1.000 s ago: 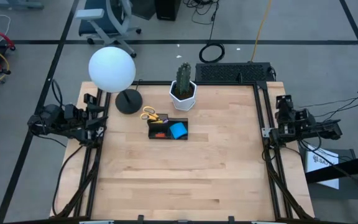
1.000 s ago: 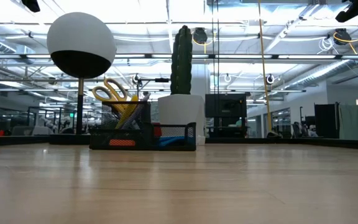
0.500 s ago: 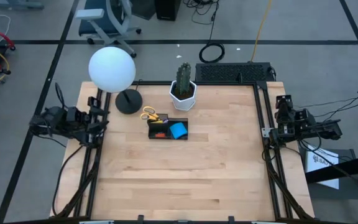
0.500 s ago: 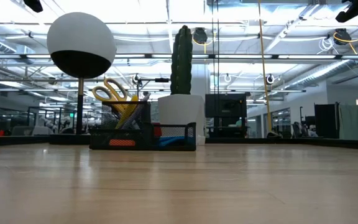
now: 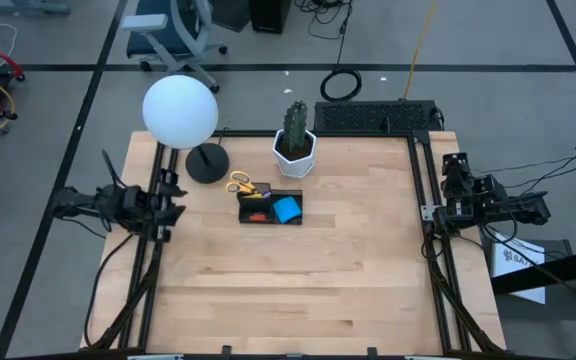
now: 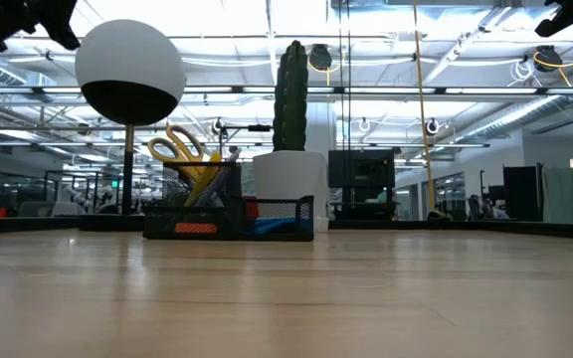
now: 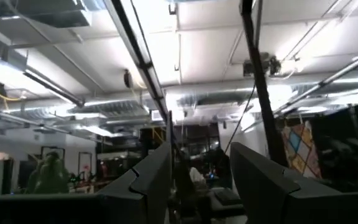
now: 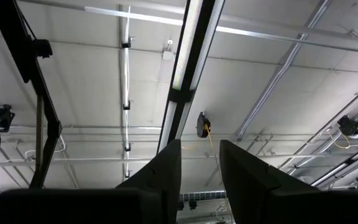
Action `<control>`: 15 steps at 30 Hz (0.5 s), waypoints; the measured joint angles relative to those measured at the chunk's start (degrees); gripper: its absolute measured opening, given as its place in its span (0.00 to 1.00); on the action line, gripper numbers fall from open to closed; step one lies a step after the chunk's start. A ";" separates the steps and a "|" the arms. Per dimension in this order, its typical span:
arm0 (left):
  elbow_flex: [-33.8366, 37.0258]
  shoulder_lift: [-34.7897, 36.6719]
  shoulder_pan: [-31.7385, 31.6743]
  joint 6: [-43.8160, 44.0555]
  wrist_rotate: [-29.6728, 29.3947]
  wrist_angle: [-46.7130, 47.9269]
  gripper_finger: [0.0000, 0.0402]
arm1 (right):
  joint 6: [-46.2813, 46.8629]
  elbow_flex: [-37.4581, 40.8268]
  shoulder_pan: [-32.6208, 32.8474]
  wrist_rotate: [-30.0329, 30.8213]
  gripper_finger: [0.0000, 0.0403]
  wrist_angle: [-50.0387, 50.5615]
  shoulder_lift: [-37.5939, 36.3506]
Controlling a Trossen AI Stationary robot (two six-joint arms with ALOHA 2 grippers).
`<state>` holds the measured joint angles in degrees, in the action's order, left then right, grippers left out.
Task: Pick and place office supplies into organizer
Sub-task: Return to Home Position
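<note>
The black organizer [image 5: 268, 207] stands on the table in front of the cactus pot; in the low view the organizer [image 6: 229, 215] is a mesh tray. The yellow-handled scissors [image 5: 238, 184] stick up out of its left compartment, handles on top [image 6: 179, 149]. The blue sticky-note pad [image 5: 286, 209] lies in its right part and a red-orange piece [image 5: 256, 216] in its front. I cannot pick out the pens. My left gripper [image 5: 173, 193] hovers open at the table's left edge, left of the organizer. My right gripper [image 5: 455, 166] waits open at the right edge. Each wrist view looks up at the ceiling past open fingers: left gripper [image 7: 199, 180], right gripper [image 8: 201, 169].
A white hexagonal cactus pot [image 5: 294, 153] stands behind the organizer, with a globe lamp [image 5: 180, 110] on a round black base [image 5: 206, 162] to its left. A black keyboard [image 5: 376, 116] lies at the far edge. Bare wood [image 5: 298, 290] fills the near half.
My left arm has unfolded from its place at the left edge. Its gripper has swung toward the table's near edge and a little to the right, and now shows in the low view's upper left corner. The right arm and the organizer have kept still.
</note>
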<state>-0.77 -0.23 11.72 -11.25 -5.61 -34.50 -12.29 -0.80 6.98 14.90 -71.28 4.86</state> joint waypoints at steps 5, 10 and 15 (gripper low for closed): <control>-0.34 -0.04 0.03 -0.26 2.01 -0.04 0.42 | -0.34 0.00 -0.01 0.12 0.25 0.18 0.00; -0.34 -0.04 0.01 -0.24 1.99 0.22 0.42 | 0.45 0.00 -0.02 0.09 0.25 2.19 0.00; -0.31 -0.04 -0.01 1.38 4.07 2.61 0.42 | 1.07 0.00 -0.02 0.07 0.25 6.83 0.00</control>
<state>-1.07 -0.27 11.70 -9.87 -1.53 -31.90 -11.22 -0.80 6.96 14.96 -64.45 4.86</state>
